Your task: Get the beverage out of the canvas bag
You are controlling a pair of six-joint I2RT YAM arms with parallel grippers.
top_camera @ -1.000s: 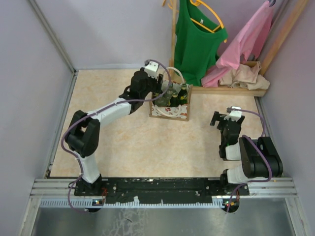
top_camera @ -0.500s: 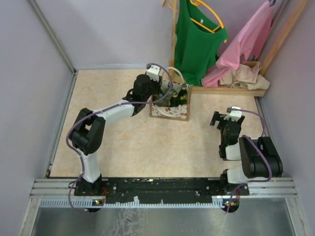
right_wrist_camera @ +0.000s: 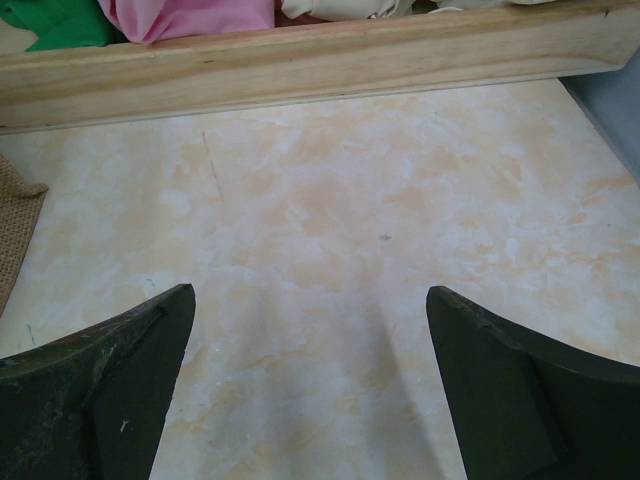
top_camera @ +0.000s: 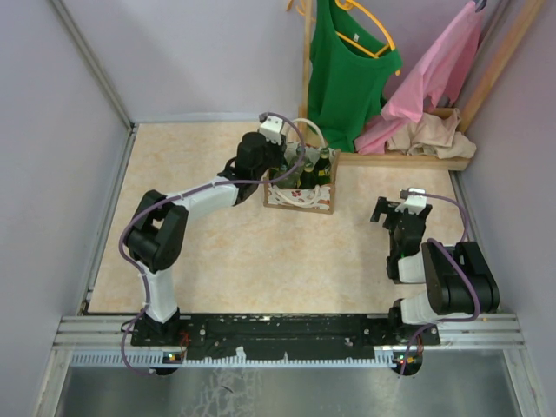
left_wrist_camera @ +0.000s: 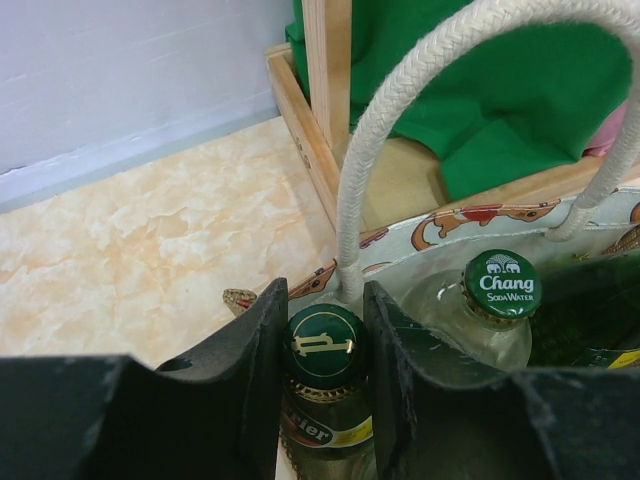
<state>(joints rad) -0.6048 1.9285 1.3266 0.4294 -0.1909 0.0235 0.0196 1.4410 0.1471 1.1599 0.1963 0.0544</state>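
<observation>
Inside the canvas bag (top_camera: 300, 195), our left gripper (left_wrist_camera: 322, 345) clamps a green-capped bottle (left_wrist_camera: 324, 350); lifting it out remains, while our right gripper (right_wrist_camera: 310, 385) idles, spread.

The canvas bag (top_camera: 300, 193) stands upright just in front of the wooden rack base (top_camera: 404, 159), mouth open, its white rope handle (left_wrist_camera: 400, 110) arching up. Cream sides carry a red-and-dark print. Inside stand upright bottles: a green-capped beverage (left_wrist_camera: 324, 345) at the far handle, and beside it a clear Chang soda water bottle (left_wrist_camera: 499, 287).
</observation>
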